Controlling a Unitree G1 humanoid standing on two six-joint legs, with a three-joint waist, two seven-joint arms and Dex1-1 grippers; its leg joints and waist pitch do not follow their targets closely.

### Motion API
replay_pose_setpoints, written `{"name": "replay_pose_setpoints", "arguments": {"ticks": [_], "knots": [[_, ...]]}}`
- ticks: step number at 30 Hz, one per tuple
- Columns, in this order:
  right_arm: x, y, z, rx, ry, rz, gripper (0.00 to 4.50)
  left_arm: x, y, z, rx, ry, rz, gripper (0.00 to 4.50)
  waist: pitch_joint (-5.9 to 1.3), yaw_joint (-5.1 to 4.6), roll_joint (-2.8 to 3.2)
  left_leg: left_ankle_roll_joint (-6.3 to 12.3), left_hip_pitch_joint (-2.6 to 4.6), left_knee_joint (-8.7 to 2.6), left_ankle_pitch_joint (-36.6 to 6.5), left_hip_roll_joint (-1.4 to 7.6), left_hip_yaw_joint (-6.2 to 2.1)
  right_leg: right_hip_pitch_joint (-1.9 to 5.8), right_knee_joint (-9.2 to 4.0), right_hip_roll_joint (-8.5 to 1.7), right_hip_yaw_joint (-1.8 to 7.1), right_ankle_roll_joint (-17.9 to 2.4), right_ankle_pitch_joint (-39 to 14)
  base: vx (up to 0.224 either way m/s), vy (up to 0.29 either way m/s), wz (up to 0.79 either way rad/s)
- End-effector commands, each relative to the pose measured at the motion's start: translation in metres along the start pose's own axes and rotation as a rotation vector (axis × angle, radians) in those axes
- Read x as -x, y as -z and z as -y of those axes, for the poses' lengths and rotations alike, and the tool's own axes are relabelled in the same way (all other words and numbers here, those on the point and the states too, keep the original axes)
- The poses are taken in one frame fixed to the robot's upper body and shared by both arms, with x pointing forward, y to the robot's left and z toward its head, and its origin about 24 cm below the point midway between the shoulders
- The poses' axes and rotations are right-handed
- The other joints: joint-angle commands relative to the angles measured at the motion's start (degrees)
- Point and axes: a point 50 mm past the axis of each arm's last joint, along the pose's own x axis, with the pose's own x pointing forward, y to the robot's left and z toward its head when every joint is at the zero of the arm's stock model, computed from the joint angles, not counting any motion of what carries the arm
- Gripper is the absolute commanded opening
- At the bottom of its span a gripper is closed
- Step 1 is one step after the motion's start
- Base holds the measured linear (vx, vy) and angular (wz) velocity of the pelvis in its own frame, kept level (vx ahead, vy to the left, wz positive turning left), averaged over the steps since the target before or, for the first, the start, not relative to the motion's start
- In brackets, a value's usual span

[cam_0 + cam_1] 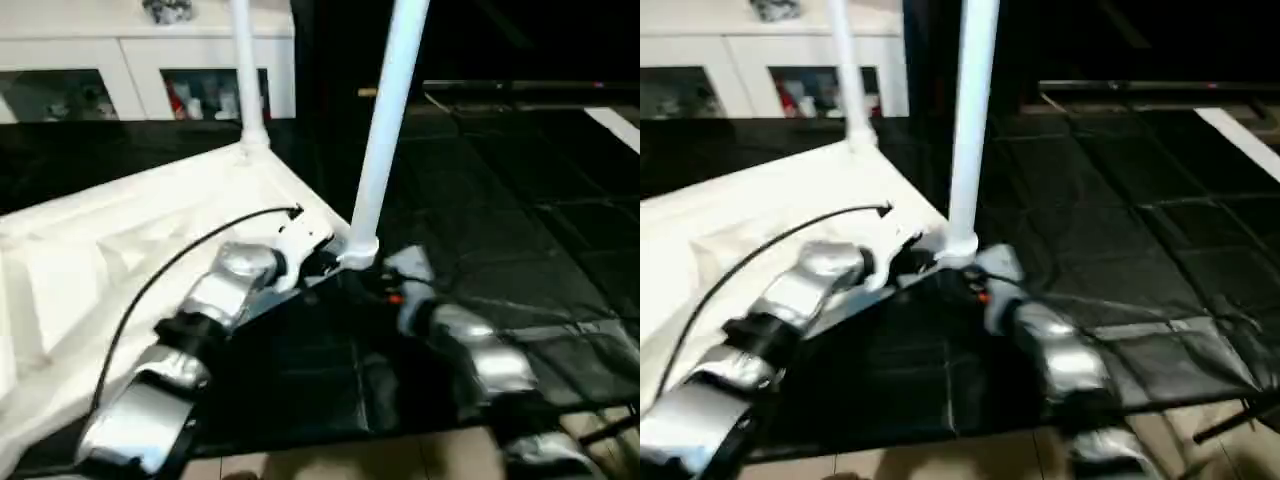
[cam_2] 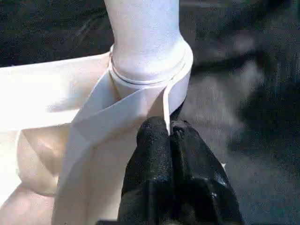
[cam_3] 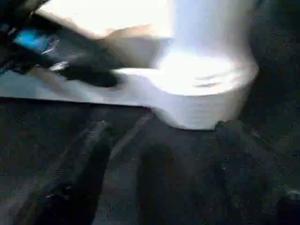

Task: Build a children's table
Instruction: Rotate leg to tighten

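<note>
left gripper (image 2: 169, 136) – pinching table (image 1: 90, 250) rim, closed

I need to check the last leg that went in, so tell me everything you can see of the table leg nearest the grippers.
The near leg is a long, round, smooth white plastic tube, widening to a collar at its base. It stands almost upright, leaning slightly, seated in the corner socket of the upturned tabletop. The left gripper is shut on the thin socket rim just below the collar. A black table covering lies beyond that corner.
</note>
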Motion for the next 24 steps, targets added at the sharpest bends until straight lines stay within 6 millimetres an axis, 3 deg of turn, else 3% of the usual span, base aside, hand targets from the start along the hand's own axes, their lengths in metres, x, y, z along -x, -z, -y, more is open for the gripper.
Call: {"name": "replay_pose_setpoints", "arguments": {"ticks": [1,4,7,9,10,12,17,24], "knots": [[0.005,-0.009,0.001,0.002,-0.023,0.046,3.99,0.001,-0.009,0.004,-0.069,0.063,0.034,0.0,-3.81,0.22,-0.4,4.13,0.27,-3.67,-7.3,2.46,-0.6,3.79,-3.89,-4.92,3.56,-10.8,-9.9,0.0,0.0,0.0],[0.018,-0.014,0.004,0.04,-0.051,0.062,4.32,0.008,-0.007,0.005,-0.09,0.113,0.039,0.0,-3.73,0.32,-0.54,3.71,0.33,-3.71,-7.6,2.55,-0.58,3.62,-4.19,-4.94,3.54,-9.9,-12.4,0.0,0.0,0.0],[0.031,-0.017,0.005,0.089,-0.101,0.046,4.43,0.013,-0.004,0.006,-0.082,0.143,0.033,0.0,-3.97,0.88,-0.53,4.26,0.39,-3.56,-5.5,2.71,-0.58,3.61,-3.62,-4.84,3.54,-10.7,-8.9,0.0,0.0,0.0],[0.033,-0.018,0.006,0.095,-0.114,0.027,4.43,0.014,-0.001,0.004,-0.054,0.135,0.02,0.0,-3.84,1.11,-0.62,4.5,0.26,-3.53,-5.4,2.6,-0.53,3.59,-3.56,-4.8,3.49,-11.1,-8.5,0.0,0.0,0.0],[0.034,-0.019,0.006,0.099,-0.116,0.024,4.5,0.014,-0.001,0.004,-0.043,0.132,0.015,0.43,-3.84,1.14,-0.68,4.42,0.28,-3.5,-5.6,2.55,-0.48,3.6,-3.56,-4.82,3.49,-11.1,-8.9,0.0,0.0,0.0],[0.034,-0.021,0.002,0.101,-0.168,0.014,4.5,0.016,0.002,0.0,-0.018,0.108,-0.001,0.54,-3.77,1.38,-0.74,4.25,0.29,-3.48,-6.2,2.44,-0.48,3.6,-3.9,-4.9,3.48,-10.4,-11.4,0.0,0.0,0.0],[0.031,-0.024,-0.001,0.111,-0.186,0.02,4.5,0.018,0.006,-0.004,0.016,0.091,-0.023,0.6,-3.68,1.38,-0.9,3.47,0.31,-3.58,-6.9,2.42,-0.57,3.4,-4.28,-4.89,3.44,-8.5,-15.3,0.0,0.0,0.0],[0.031,-0.023,-0.003,0.111,-0.205,0.011,4.5,0.021,0.006,-0.007,0.066,0.108,-0.031,0.6,-3.76,1.42,-0.91,3.57,0.22,-3.52,-5.9,2.38,-0.57,3.44,-3.96,-4.83,3.44,-9.3,-12.9,0.0,0.0,0.0]]}}
